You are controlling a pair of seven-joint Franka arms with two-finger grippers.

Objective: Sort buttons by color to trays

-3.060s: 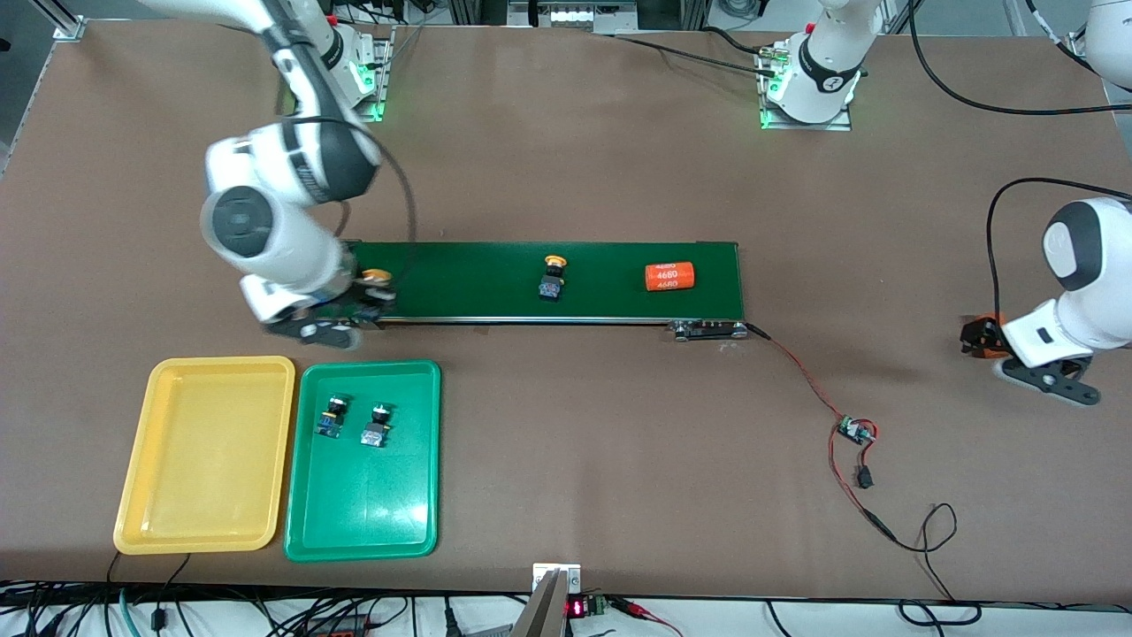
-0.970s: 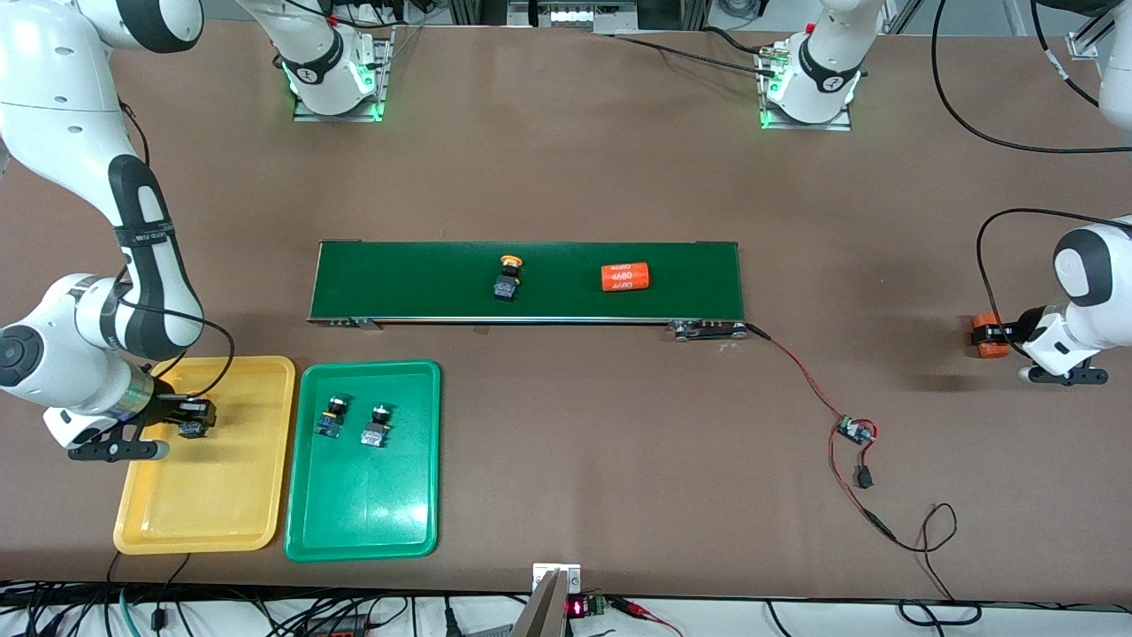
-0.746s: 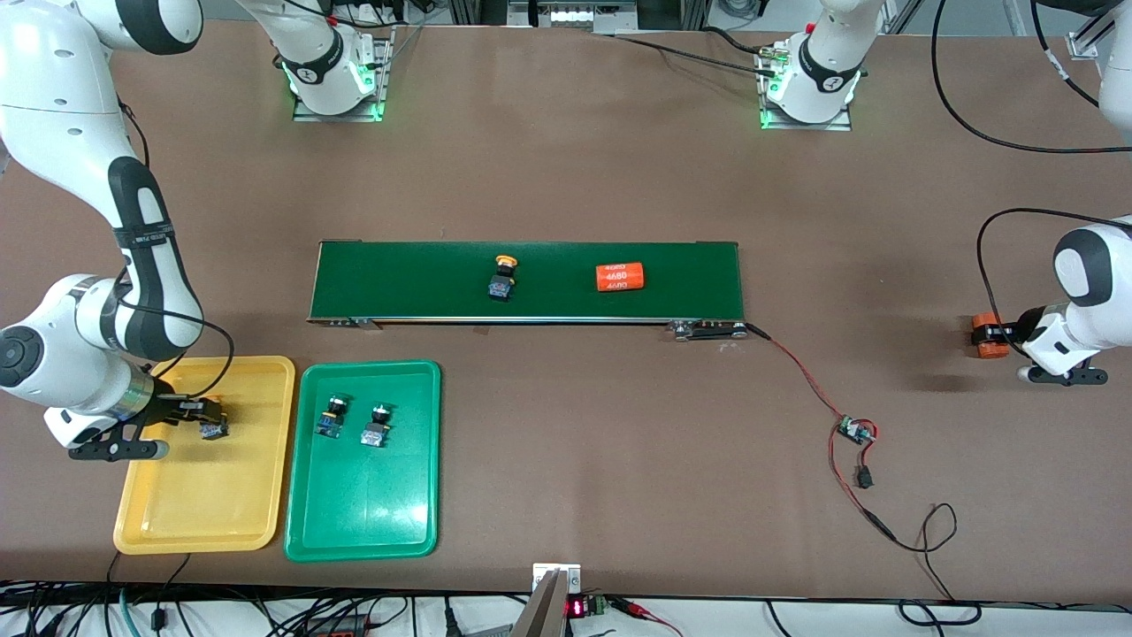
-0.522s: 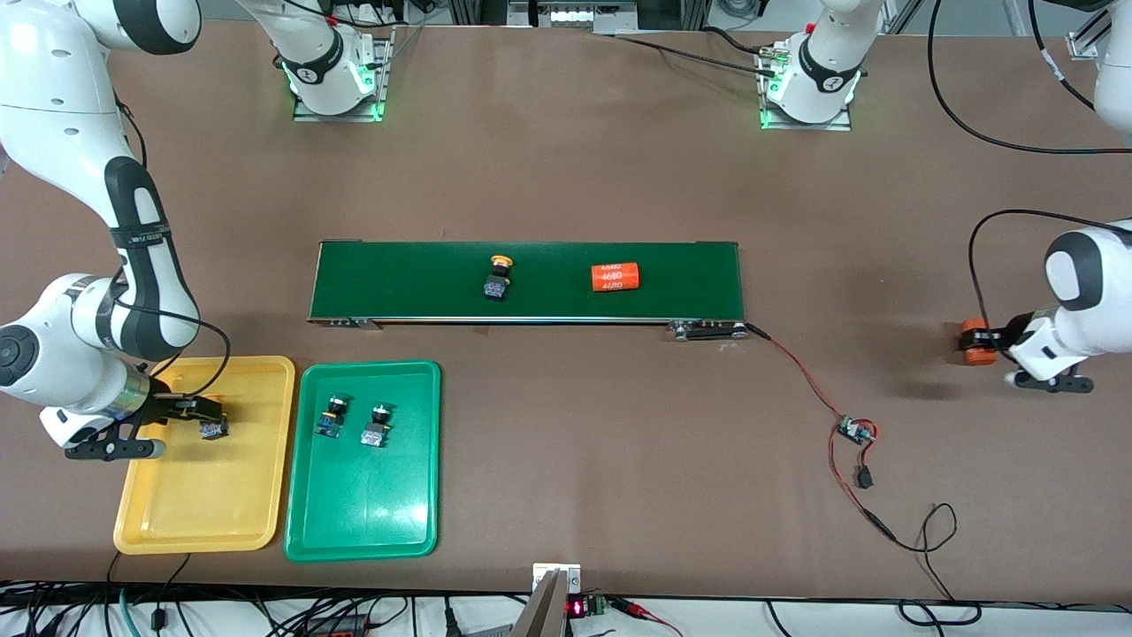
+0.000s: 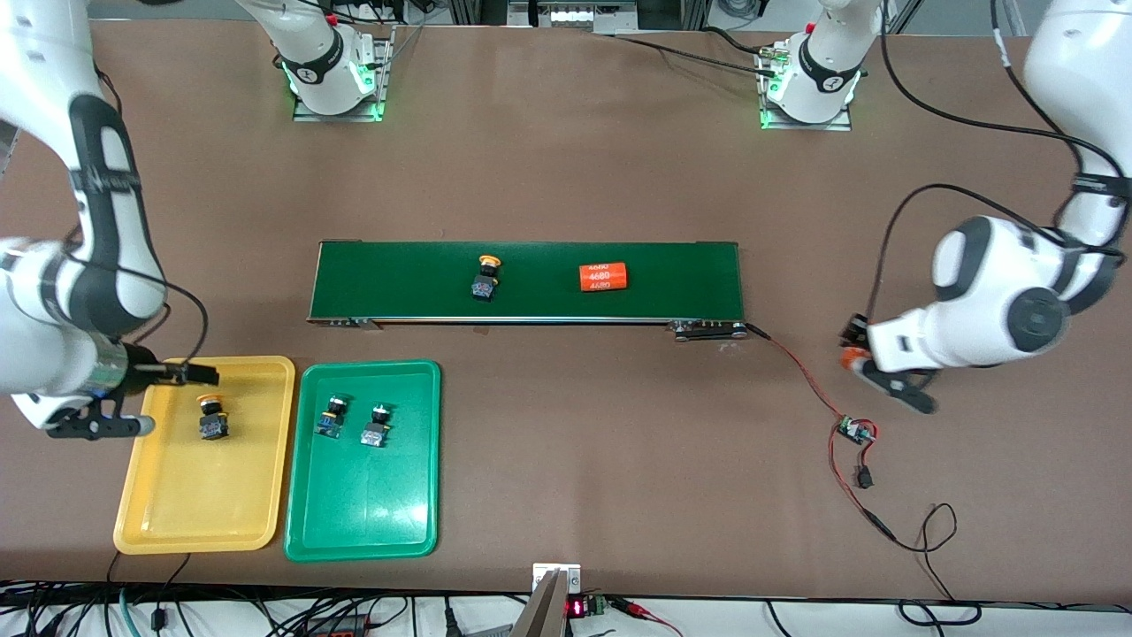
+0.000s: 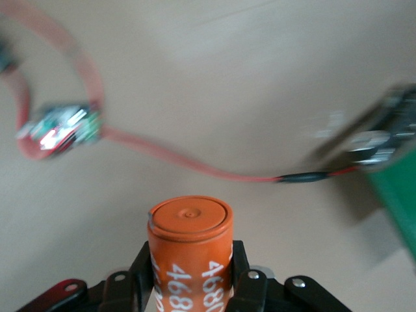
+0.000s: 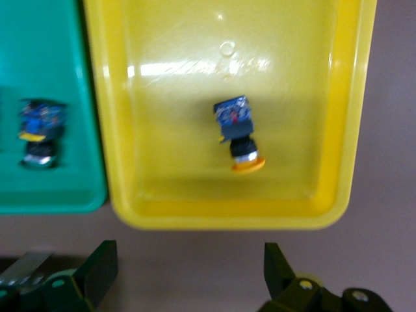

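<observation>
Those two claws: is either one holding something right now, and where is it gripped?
The left claw grips an orange 4680 cylinder by its sides, over bare table. The right claw, open, holds nothing.

A yellow-capped button (image 5: 212, 418) is seen lying in the yellow tray (image 5: 168, 522), two buttons (image 5: 332, 416) (image 5: 377, 426) in the green tray (image 5: 363, 531). Another button (image 5: 485, 278) and an orange cylinder (image 5: 603, 277) are carried on the conveyor belt (image 5: 398, 279).

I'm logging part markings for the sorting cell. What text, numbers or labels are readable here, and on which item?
"4680": on the orange cylinder lying on the conveyor belt; lines above and below it blurred.
"468": on the orange cylinder in the left gripper, cut off at the edge.
Red display at the table edge: too small to read.
Buttons and trays: none.
</observation>
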